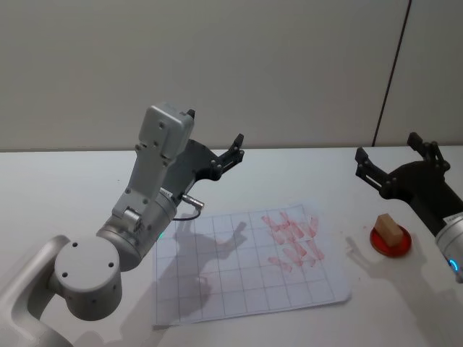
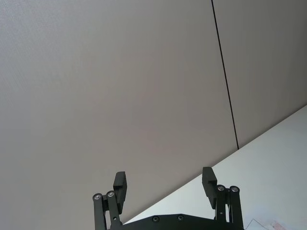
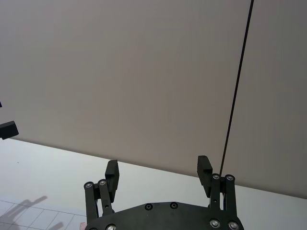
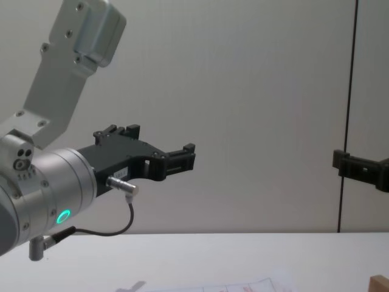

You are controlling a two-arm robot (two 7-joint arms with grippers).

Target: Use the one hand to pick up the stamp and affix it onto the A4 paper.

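Observation:
The stamp (image 1: 387, 229), a small light-brown block, stands on a round red ink pad (image 1: 396, 246) at the table's right side; its top corner also shows low in the chest view (image 4: 380, 283). The A4 paper (image 1: 246, 267), a gridded white sheet with red marks on its right part, lies mid-table (image 4: 246, 286). My right gripper (image 1: 387, 148) hangs open in the air behind and above the stamp, holding nothing (image 3: 158, 164) (image 4: 352, 164). My left gripper (image 1: 215, 134) is raised open over the paper's far left corner, also holding nothing (image 2: 163, 176) (image 4: 176, 153).
The white table (image 1: 65, 188) runs back to a plain grey wall with a dark vertical seam (image 1: 394, 72). The left arm's big silver wrist and elbow (image 1: 90, 278) stand over the table's front left, casting a shadow on the paper.

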